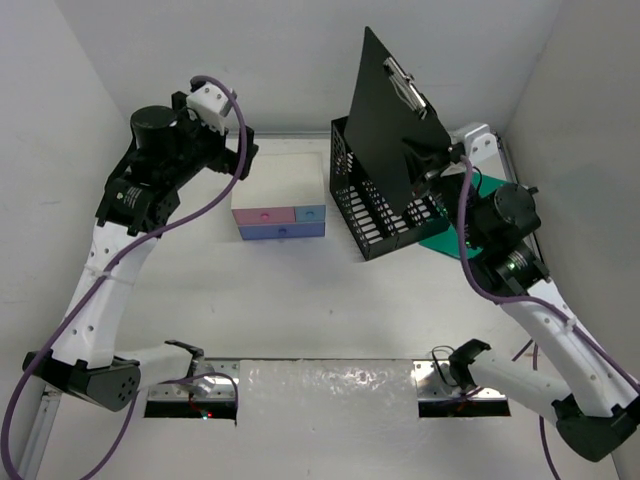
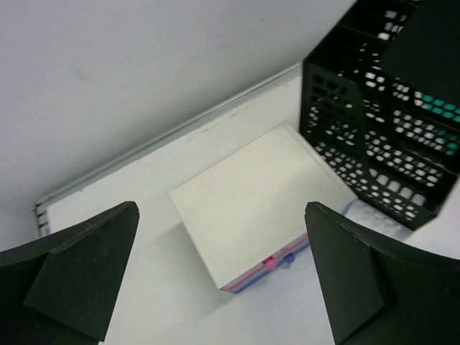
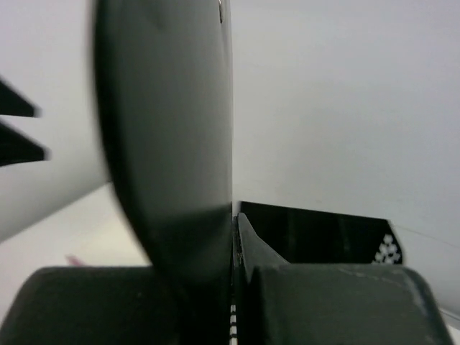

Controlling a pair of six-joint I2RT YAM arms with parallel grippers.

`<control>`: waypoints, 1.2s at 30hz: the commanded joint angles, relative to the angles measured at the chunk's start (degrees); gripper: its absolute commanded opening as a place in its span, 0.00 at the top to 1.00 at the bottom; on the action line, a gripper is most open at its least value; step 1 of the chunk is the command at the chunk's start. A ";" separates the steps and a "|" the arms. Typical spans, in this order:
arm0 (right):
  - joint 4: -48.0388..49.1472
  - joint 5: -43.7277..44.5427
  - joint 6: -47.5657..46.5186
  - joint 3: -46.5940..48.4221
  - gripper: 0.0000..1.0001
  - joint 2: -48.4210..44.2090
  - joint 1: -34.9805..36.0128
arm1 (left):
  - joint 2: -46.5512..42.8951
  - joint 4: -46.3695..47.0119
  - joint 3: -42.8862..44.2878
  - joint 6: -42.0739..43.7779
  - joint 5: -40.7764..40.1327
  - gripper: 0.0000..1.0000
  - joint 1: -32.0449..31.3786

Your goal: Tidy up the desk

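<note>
Two sets of fingers hung over the white tabletop (image 1: 300, 310), which stretched under both arms from the near rail to the far wall. The right fingers (image 3: 338, 302) were pinching a black clipboard (image 1: 390, 110) by its lower right edge. The board stood nearly on edge, its long axis tilting up and to the far left from the grip, with the metal clip at the top. Directly below it sat a black mesh rack (image 1: 375, 215), right of centre on the tabletop. The clipboard's lower edge was over the rack's slots, though I could not tell whether it had entered one. By my reading, the next move was a straight drop into a slot, which depended on keeping the board's thin edge in line with the dividers. The right arm was plainly the nearer one. The left fingers (image 2: 72, 280) were spread wide and empty, poised above a drawer box (image 2: 251, 208) just left of the rack.
</note>
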 commanded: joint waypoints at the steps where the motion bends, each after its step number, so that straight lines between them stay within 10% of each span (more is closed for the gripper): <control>1: 4.14 9.40 -7.24 0.42 1.00 4.74 -0.06 | -1.58 1.32 -1.77 2.13 -7.58 0.01 -0.19; 26: 45.73 7.47 6.73 -21.82 1.00 28.65 -6.39 | -5.62 3.70 -11.27 6.26 -12.24 0.00 -0.10; 31: 19.76 9.47 8.31 -15.16 0.07 25.15 -6.39 | -4.83 4.23 -12.24 6.96 -12.33 0.00 -0.19; 36: -31.92 20.38 4.62 7.29 0.01 21.62 -8.93 | -3.52 5.55 -14.26 7.32 -11.63 0.01 -0.19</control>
